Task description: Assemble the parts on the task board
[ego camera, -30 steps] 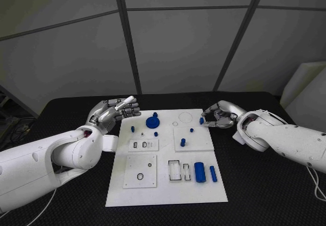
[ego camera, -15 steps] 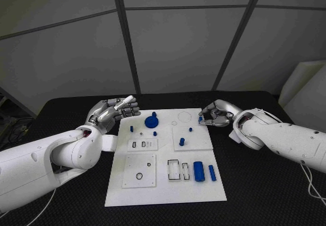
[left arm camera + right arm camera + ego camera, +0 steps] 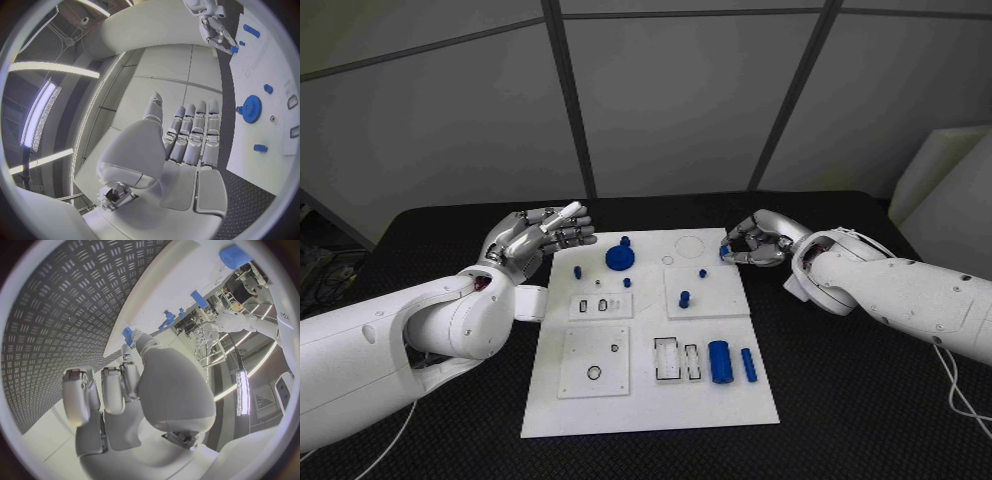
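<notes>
**Blue parts on a white board, right hand at the far corner**

White and flat, the task board [image 3: 651,400] lies in the middle of the black table [image 3: 848,400], with raised white sub-plates on it. Blue pieces are scattered across it. A gear [image 3: 620,260] with a small peg just beyond its far edge sits near the far left part of the board, with a small blue piece [image 3: 578,270] just left of it and a short peg [image 3: 627,283] on its near side. A little upright peg [image 3: 685,298] stands in the right-hand middle plate, and another tiny blue piece [image 3: 704,273] lies beyond it. Toward the near right, a thick blue cylinder [image 3: 720,361] lies lengthwise beside a thinner blue pin [image 3: 750,364], both to the right of two rectangular slots.

The right hand [image 3: 753,246] is at the board's far right edge, fingers curled in together. A small blue part [image 3: 726,253] shows at its fingertips, right at the board's edge; the left wrist view shows the same blue part at the tips of that hand [image 3: 215,30], and the right wrist view shows it beside the thumb tip [image 3: 128,335]. The part appears pinched, though the contact is too small to see clearly.

The left hand [image 3: 542,236] is raised just off the board's far left corner, palm facing sideways, fingers straight and spread, holding nothing. Its own wrist view shows the fingers [image 3: 190,132] extended side by side with the thumb apart.
</notes>
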Controlling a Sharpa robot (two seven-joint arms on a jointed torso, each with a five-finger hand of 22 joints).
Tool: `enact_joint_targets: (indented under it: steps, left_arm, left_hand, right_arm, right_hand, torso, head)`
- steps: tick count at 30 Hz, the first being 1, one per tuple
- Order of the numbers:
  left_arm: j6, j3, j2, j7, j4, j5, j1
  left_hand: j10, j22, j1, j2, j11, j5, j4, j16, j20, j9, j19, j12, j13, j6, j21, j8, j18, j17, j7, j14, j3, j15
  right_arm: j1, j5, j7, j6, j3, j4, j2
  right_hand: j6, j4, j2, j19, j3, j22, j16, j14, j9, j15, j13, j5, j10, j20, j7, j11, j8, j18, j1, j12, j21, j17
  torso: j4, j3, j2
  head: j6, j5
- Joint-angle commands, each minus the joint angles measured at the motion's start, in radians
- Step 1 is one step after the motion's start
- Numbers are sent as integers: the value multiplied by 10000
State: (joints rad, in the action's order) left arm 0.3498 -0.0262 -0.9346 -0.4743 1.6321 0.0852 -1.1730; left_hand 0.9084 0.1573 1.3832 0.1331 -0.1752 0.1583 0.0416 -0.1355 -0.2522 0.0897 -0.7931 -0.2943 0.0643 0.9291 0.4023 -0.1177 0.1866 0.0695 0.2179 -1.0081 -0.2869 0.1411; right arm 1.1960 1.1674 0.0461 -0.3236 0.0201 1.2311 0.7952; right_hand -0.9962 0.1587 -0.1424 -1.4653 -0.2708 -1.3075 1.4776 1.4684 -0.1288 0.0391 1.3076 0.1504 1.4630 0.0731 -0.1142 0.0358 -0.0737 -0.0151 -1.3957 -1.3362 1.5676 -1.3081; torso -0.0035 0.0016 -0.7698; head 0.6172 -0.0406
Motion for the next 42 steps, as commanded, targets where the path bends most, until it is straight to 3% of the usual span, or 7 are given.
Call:
enact_joint_targets:
  steps: [1,27,36,42]
  left_arm:
    - [-126,-9,3,-39,32,-64,-9]
    - [-148,-9,15,-4,3,-64,-9]
    - [-157,-9,16,13,0,-64,-9]
    - [-160,-9,15,21,-3,-64,-9]
  left_hand:
    - [66,-14,-73,54,-25,-36,49,36,-6,-8,-41,58,-10,47,12,34,-59,-16,32,-1,14,64]
    - [65,-17,-80,62,-29,-38,53,42,-7,-12,-40,65,-11,42,10,43,-60,-16,37,-1,10,66]
    - [65,-17,-80,62,-29,-38,53,42,-7,-12,-40,65,-11,42,10,43,-60,-16,37,-1,10,66]
    - [65,-17,-80,62,-29,-38,53,42,-7,-12,-40,65,-11,42,10,43,-60,-16,37,-1,10,66]
  right_arm:
    - [18,135,-126,-10,5,7,-22]
    - [16,325,-336,18,5,-108,-215]
    - [16,330,-321,-120,5,-116,-234]
    - [15,285,-346,-416,6,-79,-224]
  right_hand:
    - [-63,-29,88,-1055,-42,-2633,45,649,-10,35,931,36,77,-24,-4,-66,-52,151,14,-56,32,-926]
    - [-119,-59,83,-1055,-40,-2633,56,653,-1,43,956,-25,91,-34,2,-72,-35,151,63,-87,32,-949]
    - [-814,-140,330,-1055,-142,-2633,79,664,-150,139,1037,-7,151,-108,182,-210,-252,151,164,-189,32,-1001]
    - [-1242,-267,638,-1055,-285,-2633,88,670,-313,259,1074,82,182,-219,351,-353,-384,151,130,-230,32,-1027]
  torso:
    - [0,7,-7]
    - [-5,13,-7]
    - [0,12,-3]
    - [-7,13,2]
  head:
    - [-36,18]
    - [-29,17]
    - [-15,18]
    - [-6,17]
